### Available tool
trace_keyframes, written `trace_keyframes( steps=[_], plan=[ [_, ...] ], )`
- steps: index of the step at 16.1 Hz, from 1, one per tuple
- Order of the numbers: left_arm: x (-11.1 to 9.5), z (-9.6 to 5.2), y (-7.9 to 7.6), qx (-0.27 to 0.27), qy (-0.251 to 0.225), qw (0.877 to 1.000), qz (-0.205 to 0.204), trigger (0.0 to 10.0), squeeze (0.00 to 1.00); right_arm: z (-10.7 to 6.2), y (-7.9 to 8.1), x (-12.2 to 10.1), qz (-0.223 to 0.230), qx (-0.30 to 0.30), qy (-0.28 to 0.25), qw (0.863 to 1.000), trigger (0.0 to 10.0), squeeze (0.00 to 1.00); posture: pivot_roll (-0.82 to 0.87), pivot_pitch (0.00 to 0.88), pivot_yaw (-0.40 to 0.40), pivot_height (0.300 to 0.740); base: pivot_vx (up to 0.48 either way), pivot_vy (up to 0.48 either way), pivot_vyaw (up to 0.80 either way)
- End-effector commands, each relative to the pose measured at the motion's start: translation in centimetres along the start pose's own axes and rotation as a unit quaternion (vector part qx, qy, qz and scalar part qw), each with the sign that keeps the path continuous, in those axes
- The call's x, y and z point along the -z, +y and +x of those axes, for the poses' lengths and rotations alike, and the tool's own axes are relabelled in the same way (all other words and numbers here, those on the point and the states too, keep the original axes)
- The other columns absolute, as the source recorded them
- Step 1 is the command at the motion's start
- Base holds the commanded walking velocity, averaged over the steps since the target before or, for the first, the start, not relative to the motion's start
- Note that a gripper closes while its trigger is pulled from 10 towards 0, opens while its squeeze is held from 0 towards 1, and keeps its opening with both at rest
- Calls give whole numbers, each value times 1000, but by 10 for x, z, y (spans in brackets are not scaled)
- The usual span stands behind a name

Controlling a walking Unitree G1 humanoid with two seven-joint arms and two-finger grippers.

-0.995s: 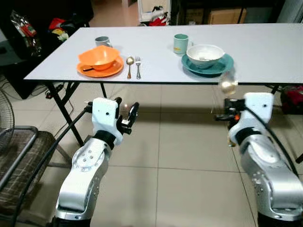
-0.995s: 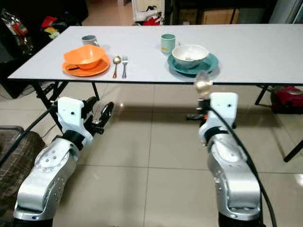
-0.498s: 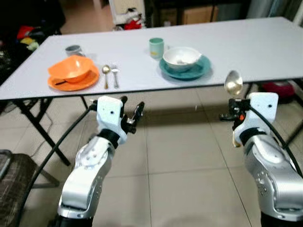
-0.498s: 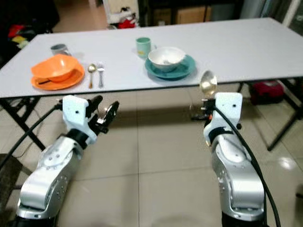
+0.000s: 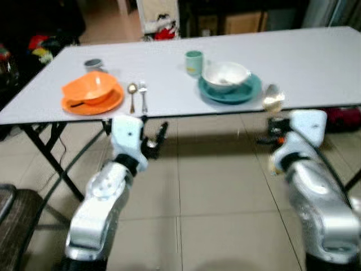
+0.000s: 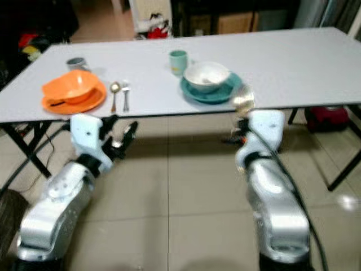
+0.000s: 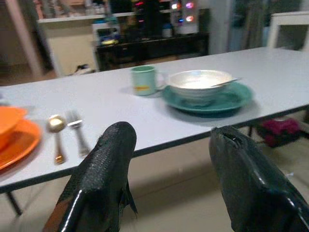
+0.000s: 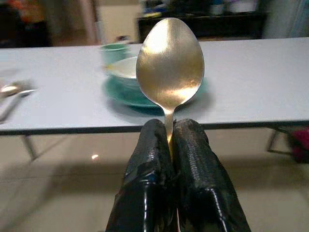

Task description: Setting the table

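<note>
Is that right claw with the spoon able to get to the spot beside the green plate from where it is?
Probably yes. The right claw, shut on the spoon, sits just short of the table edge, near the green plate, with bare tabletop beside the plate.

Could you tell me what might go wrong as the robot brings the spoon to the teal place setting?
The right gripper pinches the spoon only by its thin handle, so it could twist or slip. The white bowl and teal plate sit near the table edge, where the arm might knock them.
</note>
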State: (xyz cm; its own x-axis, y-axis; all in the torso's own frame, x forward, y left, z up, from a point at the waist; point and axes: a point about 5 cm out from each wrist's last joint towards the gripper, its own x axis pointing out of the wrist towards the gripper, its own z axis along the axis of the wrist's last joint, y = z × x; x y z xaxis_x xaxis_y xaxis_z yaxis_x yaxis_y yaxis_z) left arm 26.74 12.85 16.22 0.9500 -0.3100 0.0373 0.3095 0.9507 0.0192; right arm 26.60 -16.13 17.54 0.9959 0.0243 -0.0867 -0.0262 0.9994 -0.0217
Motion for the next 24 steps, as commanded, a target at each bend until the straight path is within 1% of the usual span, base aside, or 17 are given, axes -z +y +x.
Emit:
trace_keyframes(
  steps=[1,3,6,9,14,20,24],
  plan=[
    [1,1,1,-4,6,1000,-2,10000,0,1,-2,-3,-6,0,-10,1000,10000,0,13,0,87,740,274,0,0],
    [1,-1,1,-7,7,1000,-2,10000,0,2,-2,-3,-4,-1,-8,1000,10000,0,13,0,87,740,287,0,0],
    [3,-5,4,-15,10,1000,1,10000,0,5,0,-2,-7,-12,-8,1000,10000,0,40,0,68,740,301,0,-800],
    [1,-4,6,-26,7,1000,0,10000,0,10,0,-1,-7,-15,1,1000,10000,0,42,0,62,740,327,0,0],
    [1,-2,2,-20,4,1000,-4,10000,0,12,-1,-4,-17,-18,-3,1000,10000,0,33,0,64,740,364,0,0],
    [1,-1,3,-23,3,1000,-3,10000,0,15,-2,-5,-19,-18,-5,1000,10000,0,33,0,62,740,385,0,0],
    [2,0,8,-45,0,999,1,10000,0,13,-3,-3,-22,-22,2,1000,10000,0,21,0,63,740,386,0,0]
  ],
)
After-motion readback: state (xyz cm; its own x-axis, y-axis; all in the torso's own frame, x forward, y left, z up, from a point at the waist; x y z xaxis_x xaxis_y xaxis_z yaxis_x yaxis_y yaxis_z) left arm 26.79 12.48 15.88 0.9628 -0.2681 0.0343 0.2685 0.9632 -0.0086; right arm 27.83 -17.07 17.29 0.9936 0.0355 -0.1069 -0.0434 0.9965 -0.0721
